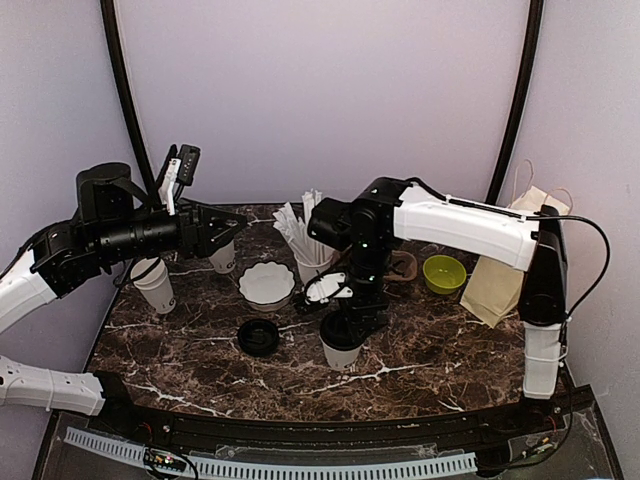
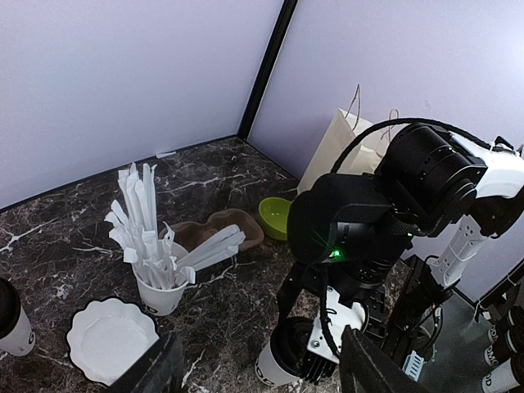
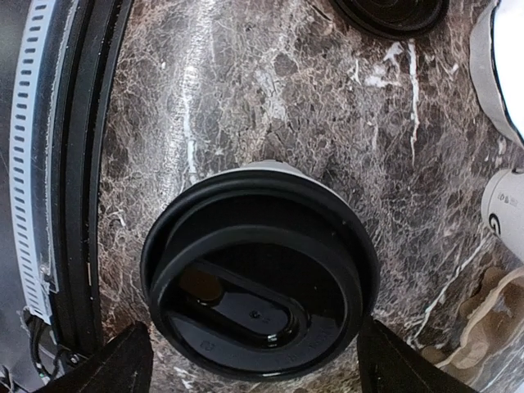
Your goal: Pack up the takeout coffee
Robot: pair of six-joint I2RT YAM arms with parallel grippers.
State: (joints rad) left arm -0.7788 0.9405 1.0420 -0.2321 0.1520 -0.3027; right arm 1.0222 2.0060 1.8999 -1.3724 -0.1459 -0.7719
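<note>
One takeout coffee cup, white with a black lid, stands at the front middle of the marble table. My right gripper points straight down over it and is open. Its fingers flank the lid, with a gap on the left side. The same cup shows under the right arm in the left wrist view. A second lidded white cup stands at the left. My left gripper hangs raised at the back left, open and holding nothing.
A loose black lid lies near a white scalloped bowl. A cup of wrapped straws, a brown cup carrier, a green bowl and a paper bag stand at the back right. Another white cup is far left.
</note>
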